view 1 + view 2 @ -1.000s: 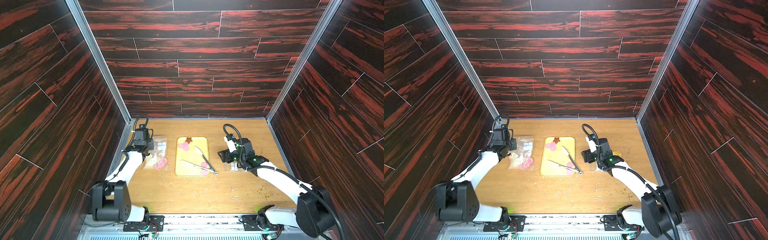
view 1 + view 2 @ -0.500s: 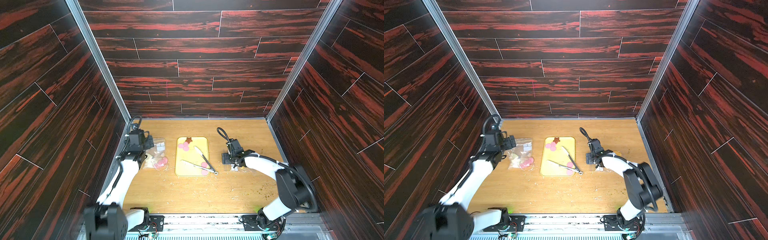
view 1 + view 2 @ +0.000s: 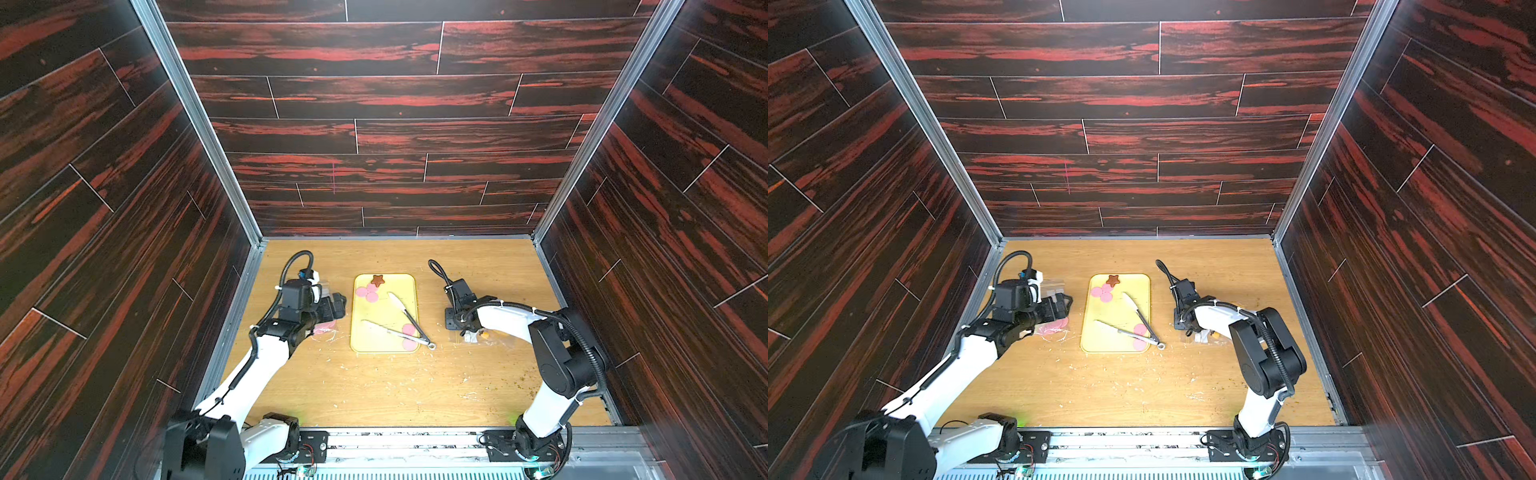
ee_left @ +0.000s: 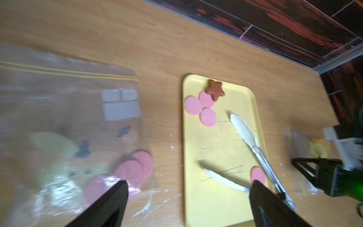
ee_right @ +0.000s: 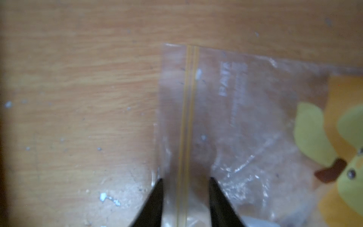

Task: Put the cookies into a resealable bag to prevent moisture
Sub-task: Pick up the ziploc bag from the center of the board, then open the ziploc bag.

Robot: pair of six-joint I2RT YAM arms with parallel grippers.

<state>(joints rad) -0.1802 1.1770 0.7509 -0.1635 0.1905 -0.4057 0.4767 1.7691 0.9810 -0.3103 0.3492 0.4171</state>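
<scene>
Left jaws wide | bag (image 4: 78, 102): pink cookies (image 4: 133, 169) | tray (image 4: 216, 141): star cookie (image 4: 215, 90), tongs (image 4: 260, 157)

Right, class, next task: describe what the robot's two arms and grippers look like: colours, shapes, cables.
Both arms, left arm and right arm, have white links between bulky black joints. A black ribbed cable loops at each wrist. The left gripper and right gripper are plain black, tapering to points.

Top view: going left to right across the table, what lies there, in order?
Clear bag holding pink cookies → yellow tray → second clear bag.
</scene>
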